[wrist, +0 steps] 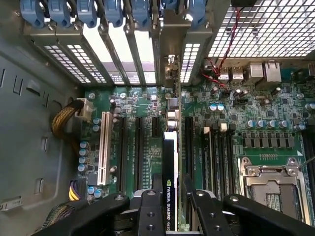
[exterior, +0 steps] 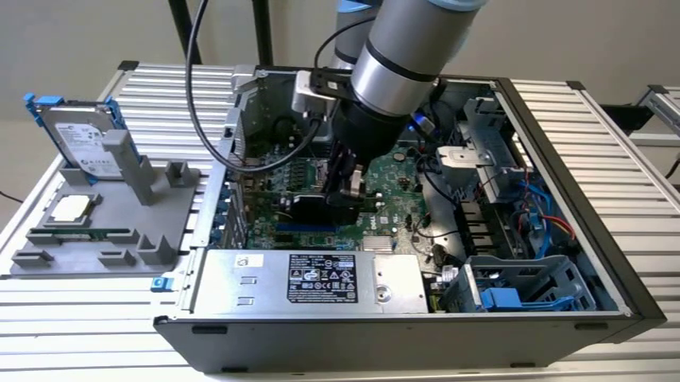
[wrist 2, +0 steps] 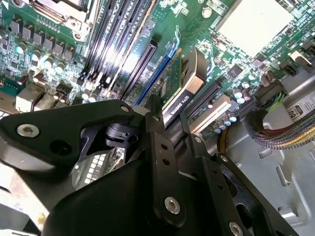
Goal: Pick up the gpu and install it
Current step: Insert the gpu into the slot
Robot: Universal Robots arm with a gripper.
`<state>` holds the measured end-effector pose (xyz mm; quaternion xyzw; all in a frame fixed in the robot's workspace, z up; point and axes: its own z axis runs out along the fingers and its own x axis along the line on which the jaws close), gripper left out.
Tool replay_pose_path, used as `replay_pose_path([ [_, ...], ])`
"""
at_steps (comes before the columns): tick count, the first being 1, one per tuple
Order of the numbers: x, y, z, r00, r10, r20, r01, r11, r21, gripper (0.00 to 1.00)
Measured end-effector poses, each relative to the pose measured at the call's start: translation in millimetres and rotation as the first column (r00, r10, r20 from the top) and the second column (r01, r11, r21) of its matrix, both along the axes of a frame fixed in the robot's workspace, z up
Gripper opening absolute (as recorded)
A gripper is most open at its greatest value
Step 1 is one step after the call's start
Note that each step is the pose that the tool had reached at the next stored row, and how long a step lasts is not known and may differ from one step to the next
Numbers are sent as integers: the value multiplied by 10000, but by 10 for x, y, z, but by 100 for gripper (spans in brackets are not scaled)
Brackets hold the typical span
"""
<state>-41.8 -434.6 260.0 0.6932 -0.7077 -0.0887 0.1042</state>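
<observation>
— One gripper (wrist: 170,209) was at work, its black fingers (wrist: 150,214) clamped on either face of the gpu (wrist: 170,172), which stood on edge over the motherboard (wrist: 231,128) among the expansion slots.

— And what crowded it?

— In the first wrist view, two long black slots (wrist: 130,152) and one white slot (wrist: 104,150) lay beside the card toward nine o'clock, and another black slot (wrist: 189,147) ran just beside it toward three. Four memory slots (wrist: 219,157) came after that, then the processor socket (wrist: 273,184) at about four o'clock. A braided cable bundle (wrist: 66,118) sat near the case wall at nine.

— Farther out?

— At twelve o'clock the card's end reached toward the rear slot covers, under a row of blue clips (wrist: 78,12). In the exterior view the arm (exterior: 399,72) came down into the open computer case (exterior: 595,183) and hid much of the board. At nine o'clock from the case, a grey fixture (exterior: 149,187) held one hard drive (exterior: 80,139) upright in a blue frame, one processor (exterior: 69,208) and one memory stick (exterior: 91,235).
</observation>
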Motion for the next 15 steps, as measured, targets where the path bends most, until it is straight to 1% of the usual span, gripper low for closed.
replay_pose_path([
  [8, -13, 8, -54, 10000, 2, 0, -2, 10000, -2, 0],
  [15, -20, 17, -65, 10000, 2, 0, -2, 10000, -1, 0],
])
